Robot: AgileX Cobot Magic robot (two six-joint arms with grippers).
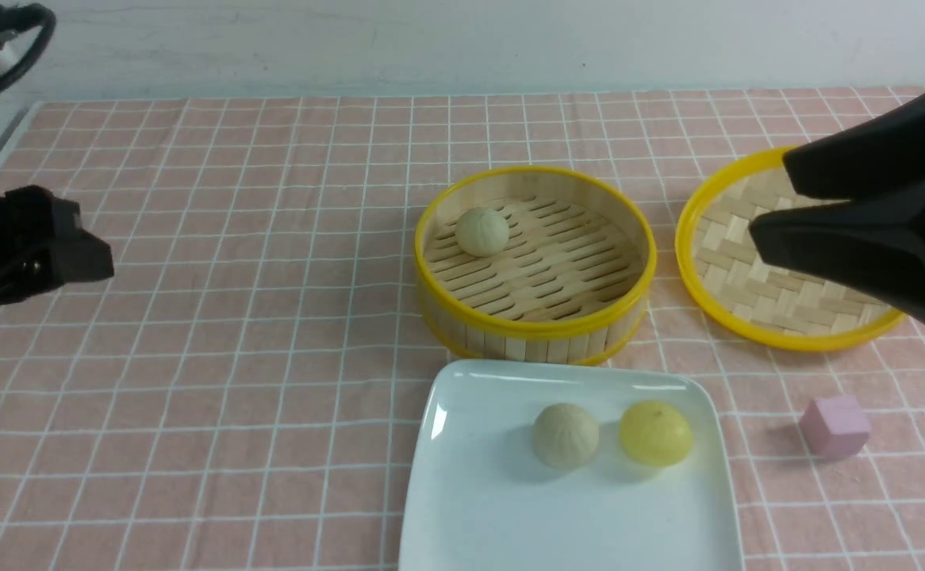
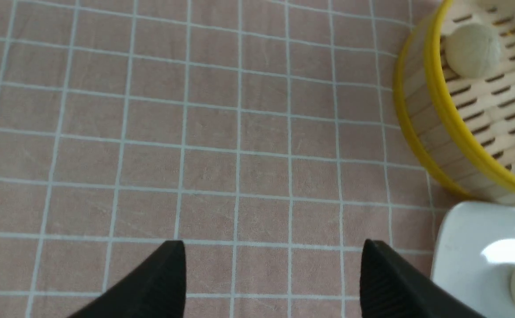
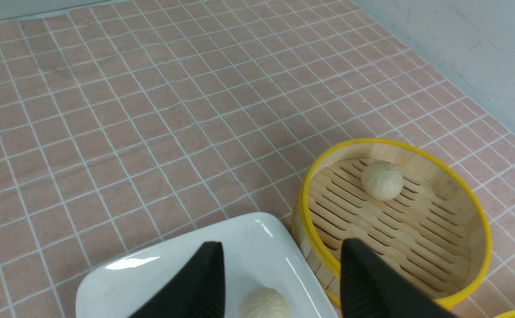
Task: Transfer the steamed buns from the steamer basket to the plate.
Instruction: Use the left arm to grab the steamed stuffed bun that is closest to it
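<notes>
Black jaws of the right gripper (image 1: 768,193) stand apart and empty at the front view's right edge, over the woven lid (image 1: 736,266); the left gripper (image 2: 273,247), likewise spread and empty, hangs at the left edge. At centre the steamer basket (image 1: 538,337) holds one pale bun (image 1: 481,231), while a second pale bun (image 1: 565,434) and the yellow bun (image 1: 656,433) sit on the plate (image 1: 470,492) at lower centre.

Glossy white plate (image 1: 462,492), slatted bamboo steamer basket (image 1: 538,329) with smooth yellow rim, woven-bamboo lid (image 1: 736,262), matt checked cloth (image 1: 232,277)
</notes>
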